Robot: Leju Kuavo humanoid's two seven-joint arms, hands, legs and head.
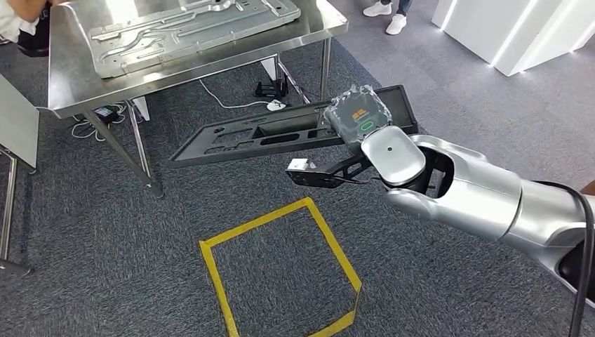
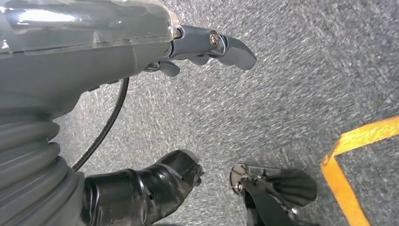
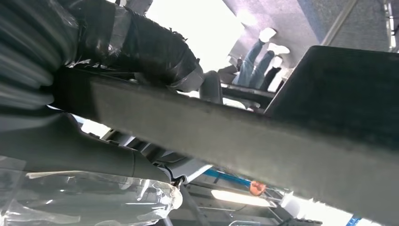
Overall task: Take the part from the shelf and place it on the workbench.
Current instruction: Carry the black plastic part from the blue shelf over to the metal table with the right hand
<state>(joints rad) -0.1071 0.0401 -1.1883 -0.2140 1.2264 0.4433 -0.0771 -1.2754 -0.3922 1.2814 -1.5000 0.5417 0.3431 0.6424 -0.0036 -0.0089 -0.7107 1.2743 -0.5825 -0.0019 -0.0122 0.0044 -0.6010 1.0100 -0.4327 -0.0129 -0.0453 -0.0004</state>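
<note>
A: Part (image 1: 281, 135), long and black, is riding in the right hand (image 1: 361, 119), which is clamping it near one end; most of it is jutting toward nine o'clock, over the carpet (image 1: 140, 232).

B: Workbench (image 1: 70, 77) is sitting at eleven o'clock, a grey metal panel (image 1: 189, 28) already lying on it. Left hand (image 2: 207, 47) is hanging over the floor, fingers loosely apart, gripping nothing.

A: Risk is leverage, I'd judge. With such an off-centre grip, the free end could be sagging, clipping the bench edge, or twisting out of the fingers.
</note>
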